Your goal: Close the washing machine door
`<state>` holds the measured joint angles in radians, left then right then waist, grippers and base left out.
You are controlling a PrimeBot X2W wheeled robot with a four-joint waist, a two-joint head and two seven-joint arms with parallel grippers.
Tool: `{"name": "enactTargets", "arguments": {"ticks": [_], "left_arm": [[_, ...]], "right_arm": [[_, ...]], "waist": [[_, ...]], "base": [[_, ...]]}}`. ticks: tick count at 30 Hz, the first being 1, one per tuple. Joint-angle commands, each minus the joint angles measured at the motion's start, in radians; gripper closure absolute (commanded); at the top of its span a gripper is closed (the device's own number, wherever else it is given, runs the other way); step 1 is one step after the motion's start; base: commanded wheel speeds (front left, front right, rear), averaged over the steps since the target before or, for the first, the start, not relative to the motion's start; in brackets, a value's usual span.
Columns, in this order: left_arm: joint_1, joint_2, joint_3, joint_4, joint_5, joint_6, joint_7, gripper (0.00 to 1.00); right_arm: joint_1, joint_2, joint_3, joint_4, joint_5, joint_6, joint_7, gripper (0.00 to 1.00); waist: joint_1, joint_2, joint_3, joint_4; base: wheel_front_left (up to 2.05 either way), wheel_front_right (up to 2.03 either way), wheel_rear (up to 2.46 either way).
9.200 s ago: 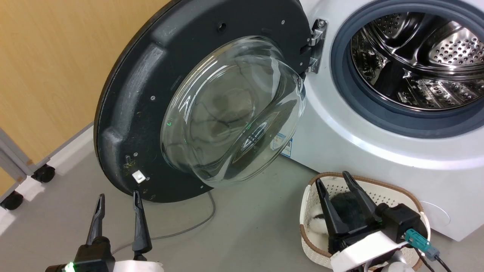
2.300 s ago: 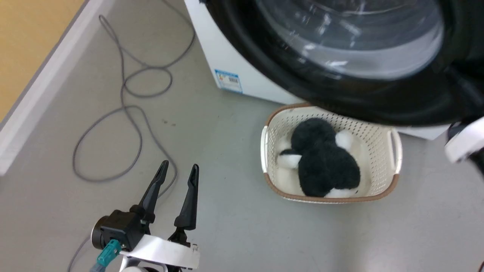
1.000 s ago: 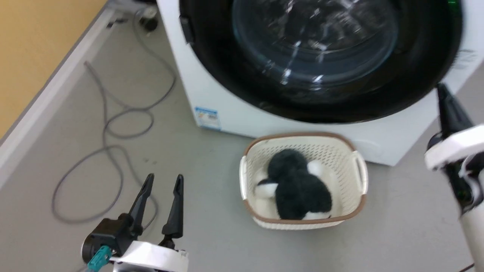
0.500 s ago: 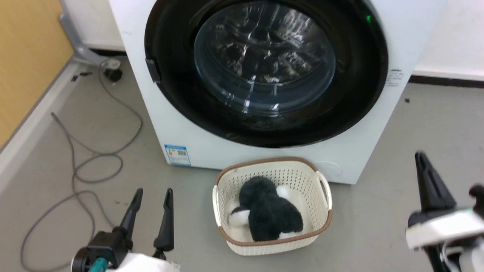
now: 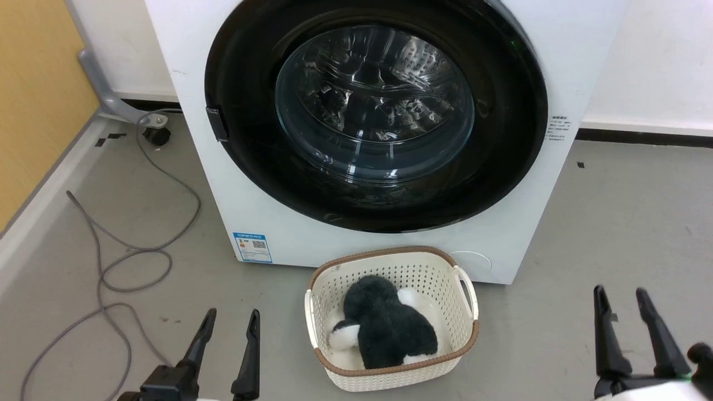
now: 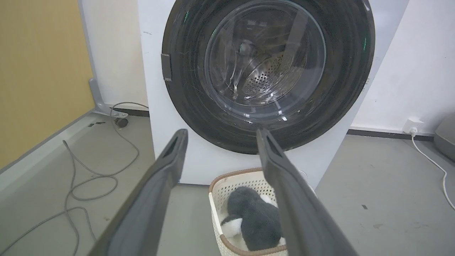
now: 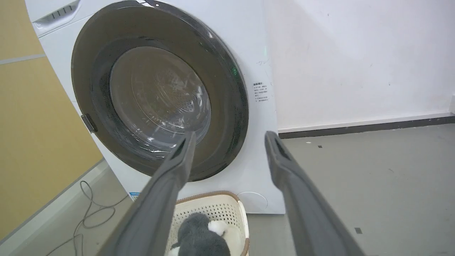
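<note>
The washing machine door (image 5: 262, 184) lies flat against the white washing machine (image 5: 262, 223), its glossy black rim framing the clear glass centre. Through the glass the steel drum shows dimly. The door (image 6: 185, 89) fills the upper middle of the left wrist view, and the door (image 7: 227, 117) sits upper left in the right wrist view. My left gripper (image 5: 231, 320) is open at the lower left, well short of the machine. My right gripper (image 5: 619, 295) is open at the lower right, also clear of it. Both hold nothing.
A cream perforated basket (image 5: 462, 289) with a black-and-white plush toy (image 5: 390, 331) stands on the grey floor just before the machine. A grey cable (image 5: 128, 250) loops at the left, near the yellow wall (image 5: 33, 94). A white wall (image 5: 652, 61) is behind on the right.
The door, wide open 9.2 s ago, now sits shut against the machine. The camera has pulled back and tilted since; my right gripper is at the lower right, away from the door.
</note>
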<state>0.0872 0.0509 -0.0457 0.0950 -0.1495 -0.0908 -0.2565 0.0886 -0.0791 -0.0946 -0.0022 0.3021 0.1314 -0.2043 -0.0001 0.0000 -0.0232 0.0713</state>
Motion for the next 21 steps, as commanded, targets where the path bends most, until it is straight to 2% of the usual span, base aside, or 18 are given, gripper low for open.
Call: {"name": "enactTargets", "arguments": {"ticks": [1, 10, 21], "left_arm": [[0.018, 0.003, 0.003, 0.001, 0.010, 0.005, -0.005, 0.00], [0.021, 0.002, 0.005, 0.010, 0.032, 0.005, -0.005, 0.00], [0.013, 0.001, 0.009, 0.009, 0.024, 0.012, -0.005, 0.00]], "right_arm": [[0.025, 0.010, -0.002, -0.003, -0.022, -0.001, 0.004, 0.00], [0.049, 0.024, 0.007, 0.017, -0.090, -0.001, 0.018, 0.00], [0.041, 0.026, 0.015, 0.025, -0.109, -0.001, 0.008, 0.00]], "waist": [[0.0001, 0.0000, -0.003, -0.001], [0.0001, 0.0000, -0.007, 0.001], [0.0001, 0.0000, -0.002, 0.004]], "base": [[0.00, 0.00, 0.00], [0.00, 0.00, 0.00], [0.00, 0.00, 0.00]]}}
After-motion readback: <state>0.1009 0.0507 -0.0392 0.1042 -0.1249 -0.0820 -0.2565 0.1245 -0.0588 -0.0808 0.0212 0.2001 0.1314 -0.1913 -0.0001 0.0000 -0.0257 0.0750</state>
